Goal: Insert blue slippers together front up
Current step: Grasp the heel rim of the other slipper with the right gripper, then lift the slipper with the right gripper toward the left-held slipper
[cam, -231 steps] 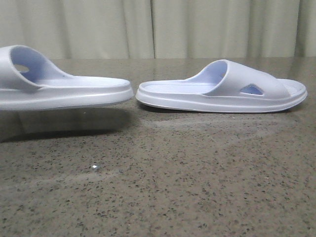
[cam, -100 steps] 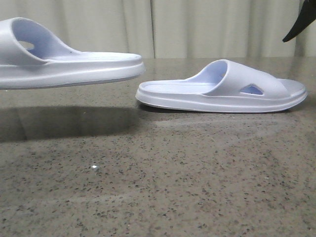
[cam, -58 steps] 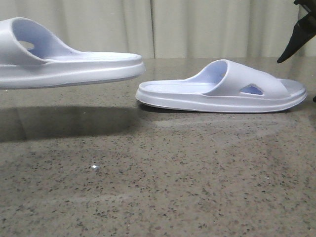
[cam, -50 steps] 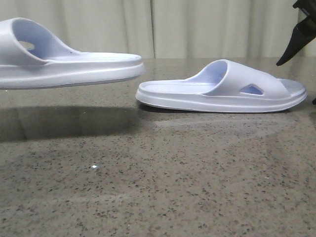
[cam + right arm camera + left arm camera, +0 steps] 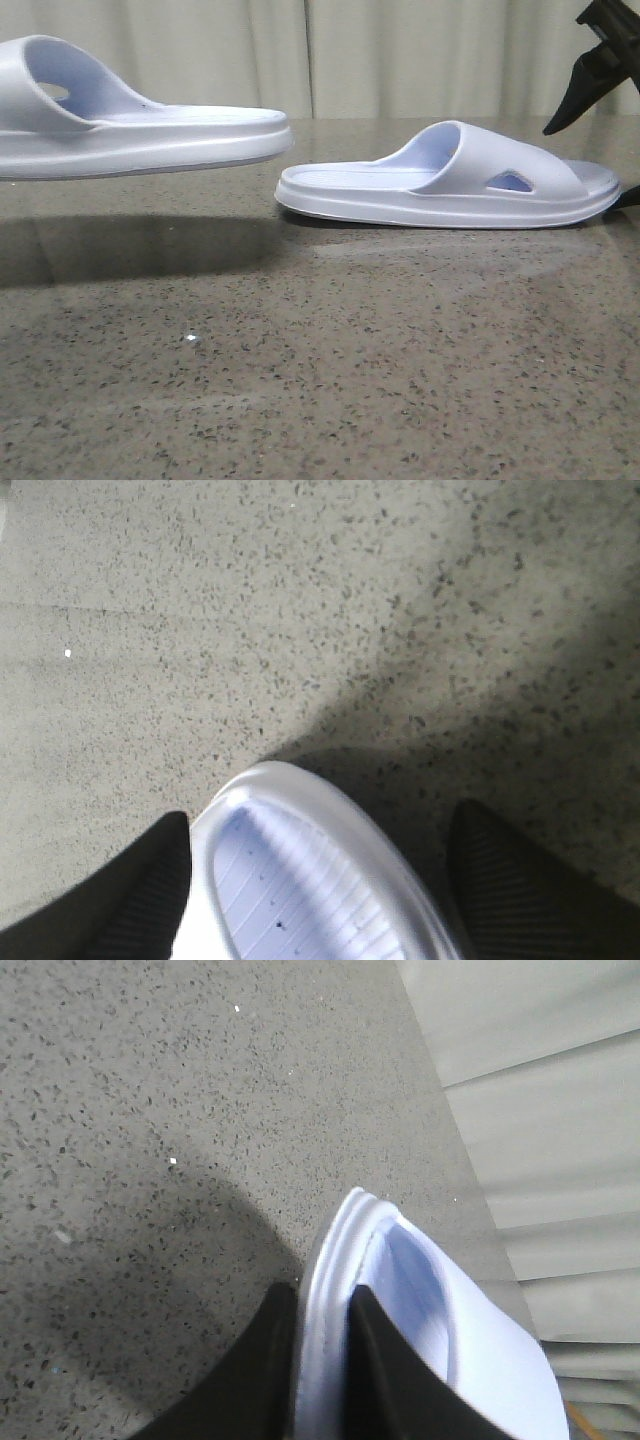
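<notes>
Cropping left slipper (image 5: 130,135) toe offscreen

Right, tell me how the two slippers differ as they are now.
The left slipper hangs above the table, casting a shadow; the right slipper lies flat on it. The left pincer is clamped on the left slipper's edge; the right pincer straddles the right slipper's end, open. Both are pale blue slides, sole down.

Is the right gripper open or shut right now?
Open. The right gripper has its fingers spread either side of the right slipper, not touching it.
</notes>
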